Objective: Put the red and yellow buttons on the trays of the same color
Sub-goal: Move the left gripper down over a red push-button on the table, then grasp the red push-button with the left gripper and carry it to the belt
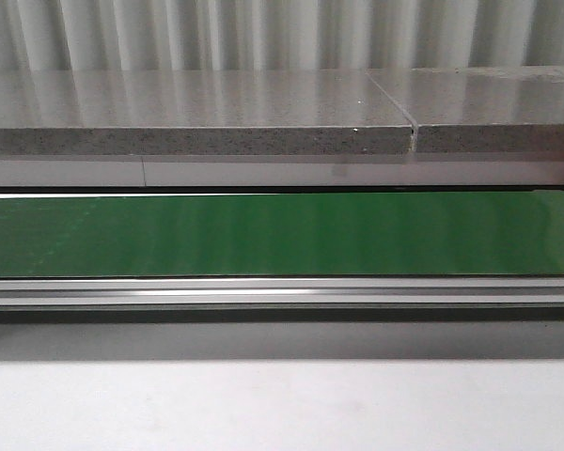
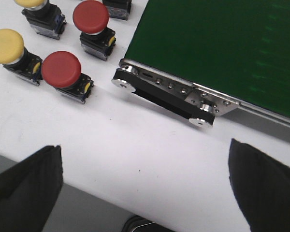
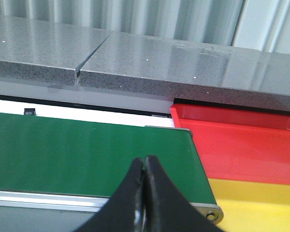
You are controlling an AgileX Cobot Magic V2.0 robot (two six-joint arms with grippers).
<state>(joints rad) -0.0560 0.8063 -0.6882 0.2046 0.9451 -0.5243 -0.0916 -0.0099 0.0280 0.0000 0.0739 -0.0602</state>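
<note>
In the left wrist view two red buttons (image 2: 61, 69) (image 2: 91, 16) and two yellow buttons (image 2: 6, 46) (image 2: 31, 2) stand on black bases on the white table, beside the end of the green conveyor belt (image 2: 217, 43). My left gripper (image 2: 145, 186) hovers open over bare table, apart from the buttons, with nothing between its fingers (image 2: 24, 188). My right gripper (image 3: 145, 166) is shut on nothing over the belt's other end (image 3: 87, 154). Beyond that end lie the red tray (image 3: 241, 140) and the yellow tray (image 3: 261, 205).
The front view shows only the green belt (image 1: 282, 235), its aluminium rail (image 1: 282, 293) and a grey stone ledge (image 1: 197, 122) behind; no gripper appears there. A black roller bracket (image 2: 164, 96) sticks out at the belt's end near the buttons. The table's front edge (image 2: 87, 193) runs under my left gripper.
</note>
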